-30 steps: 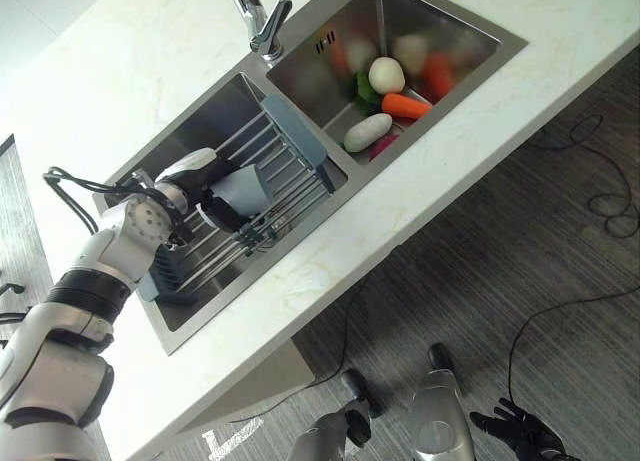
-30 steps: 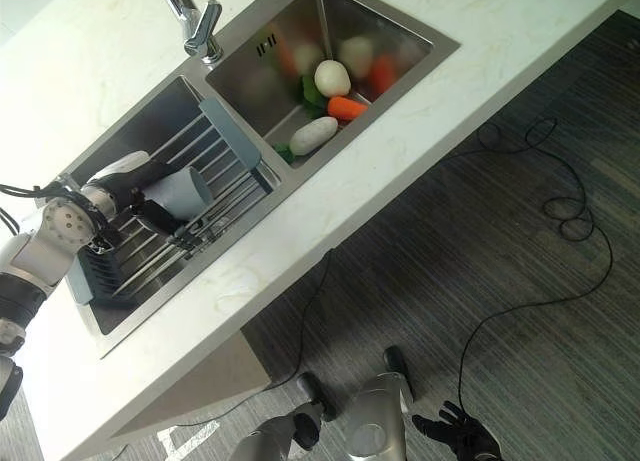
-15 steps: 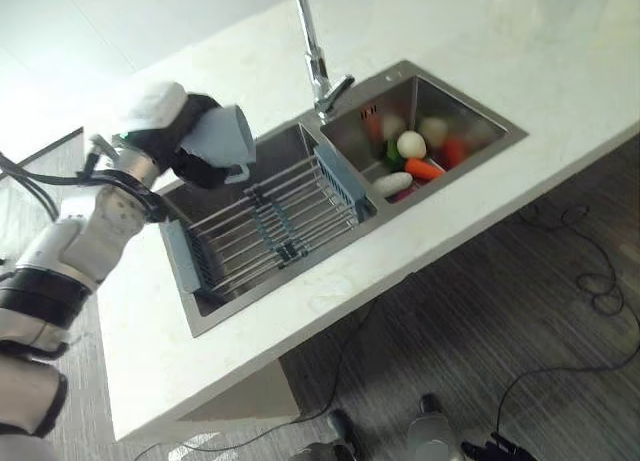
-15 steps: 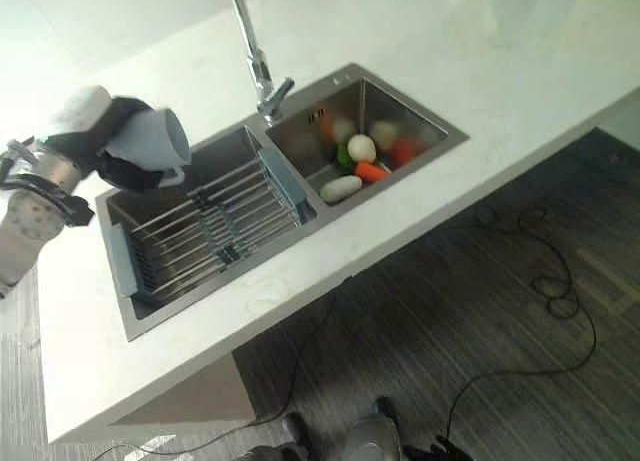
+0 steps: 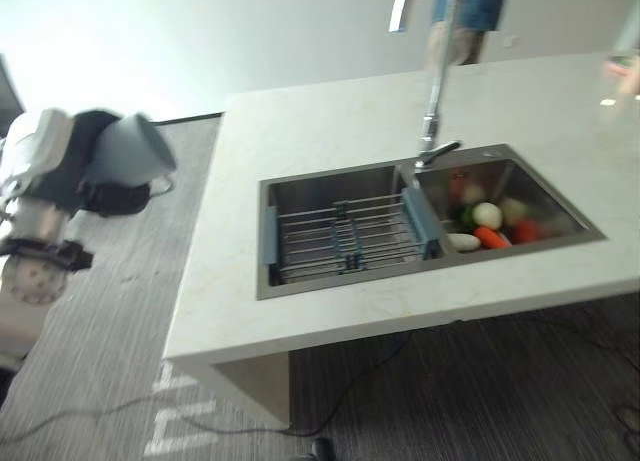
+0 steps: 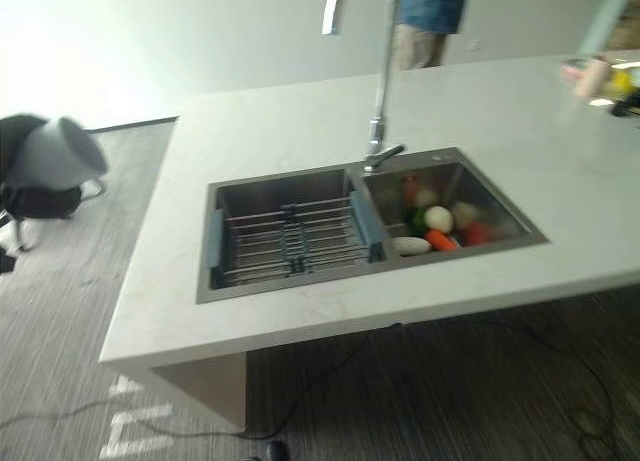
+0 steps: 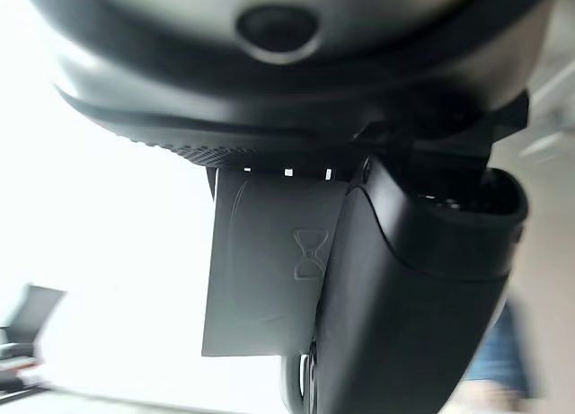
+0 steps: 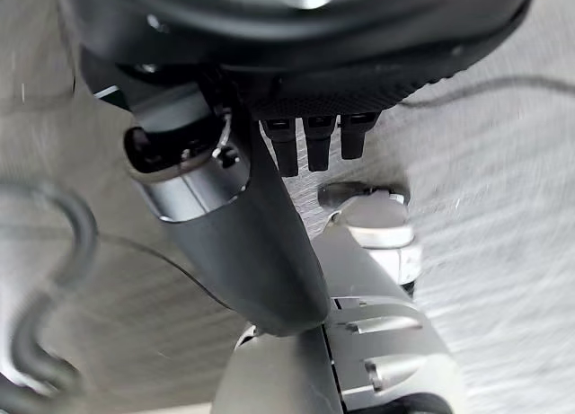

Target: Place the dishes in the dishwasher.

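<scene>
One grey cup point(image 5: 128, 153) sits in the left hand point(image 5: 75, 171) in the left eye view, held out over the floor well beyond the left edge of the white counter point(image 5: 310, 131), the dark fingers curled round its body. A double sink point(image 5: 420, 221) is set in the counter: a dish rack point(image 5: 345, 239) with blue ends spans the left basin, and vegetables point(image 5: 487, 224) lie in the right basin below the tall faucet point(image 5: 435, 91). A person point(image 5: 465, 16) stands beyond the counter's far edge.

The right eye view shows the same layout.

In the left wrist view the thumb point(image 7: 404, 315) presses against the cup's grey wall.

In the right wrist view the right hand point(image 8: 243, 225) hangs over the floor, its fingers straight and holding nothing.
</scene>
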